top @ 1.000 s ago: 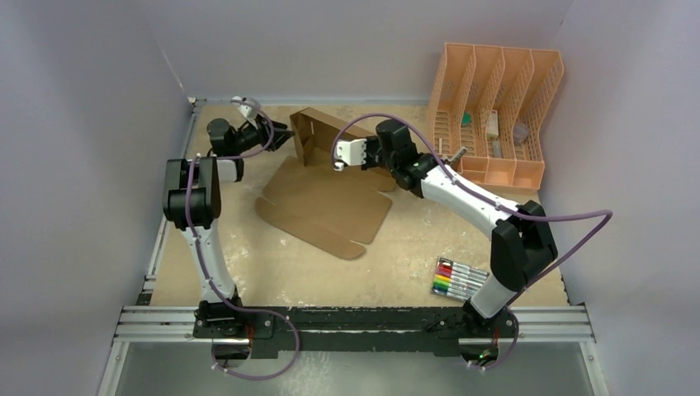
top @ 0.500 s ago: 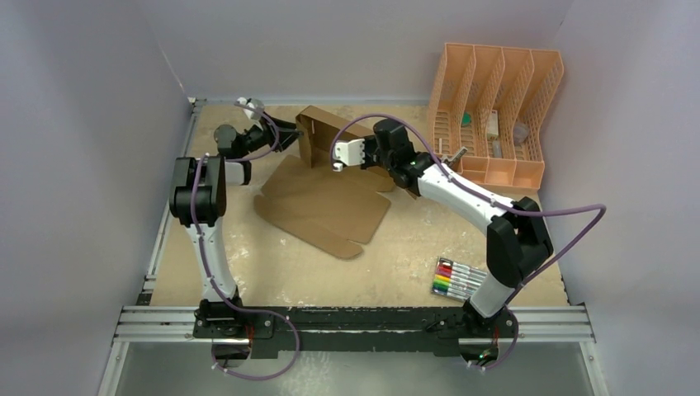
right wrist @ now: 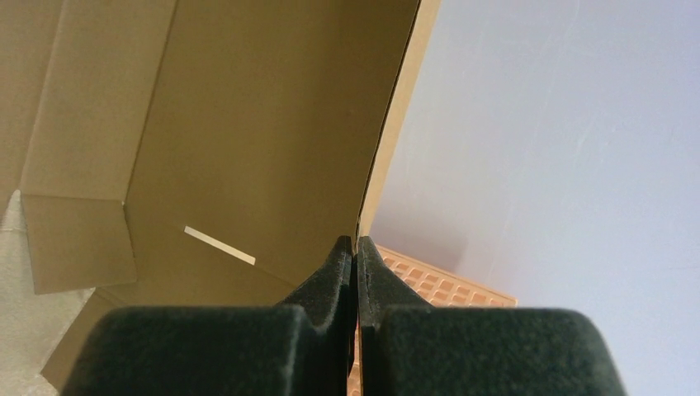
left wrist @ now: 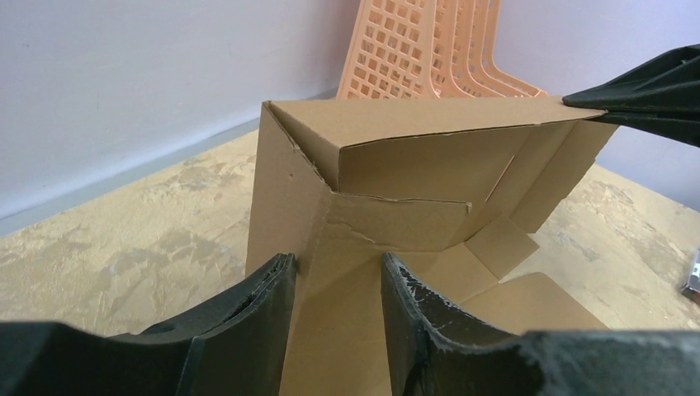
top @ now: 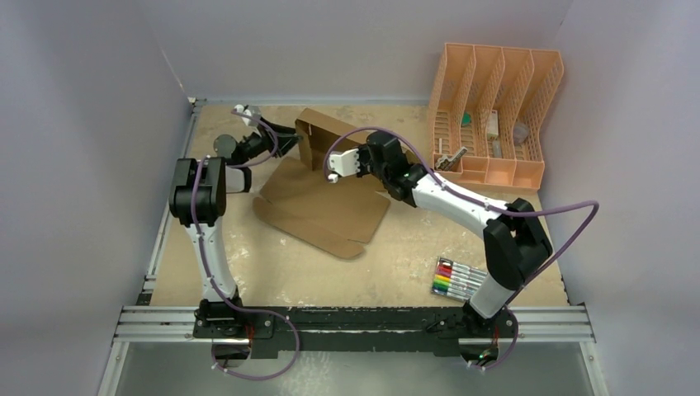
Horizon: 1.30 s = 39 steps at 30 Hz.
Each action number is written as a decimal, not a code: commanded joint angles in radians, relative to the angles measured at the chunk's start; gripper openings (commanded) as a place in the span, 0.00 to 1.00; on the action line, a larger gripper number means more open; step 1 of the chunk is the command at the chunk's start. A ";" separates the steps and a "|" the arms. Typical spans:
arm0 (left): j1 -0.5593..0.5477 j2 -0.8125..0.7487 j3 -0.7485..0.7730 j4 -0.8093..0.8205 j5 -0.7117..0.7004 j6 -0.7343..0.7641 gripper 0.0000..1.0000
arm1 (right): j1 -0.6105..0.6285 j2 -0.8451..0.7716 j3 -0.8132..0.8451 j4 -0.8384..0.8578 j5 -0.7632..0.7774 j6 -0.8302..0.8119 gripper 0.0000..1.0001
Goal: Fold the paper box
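Observation:
The paper box is brown cardboard, part flat on the table, with its back wall raised. The left wrist view shows that wall with a corner flap folded inward. My left gripper is at the wall's left end. Its jaws stand apart over the cardboard and hold nothing. My right gripper is shut on the wall's top edge. In its own view the pads pinch the thin edge of the board. The same fingers show at the wall's right corner.
A peach slotted organizer stands at the back right, to the right of the box; it also shows as the organizer in the left wrist view. A pack of markers lies at the front right. Pale grey walls enclose the table on three sides.
My left gripper has swung right, closer to the raised wall's left end. The right arm has shifted a little left, keeping its hold on the wall's edge.

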 commanded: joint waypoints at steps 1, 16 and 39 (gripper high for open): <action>0.009 -0.061 -0.057 0.075 -0.005 0.000 0.42 | 0.049 -0.018 -0.065 0.002 0.010 -0.052 0.00; 0.009 -0.237 -0.073 -0.775 -0.178 0.788 0.46 | 0.099 -0.074 -0.121 -0.020 0.011 -0.048 0.00; -0.037 -0.109 -0.081 -0.086 -0.183 0.303 0.55 | 0.118 -0.033 -0.129 -0.032 -0.001 -0.049 0.00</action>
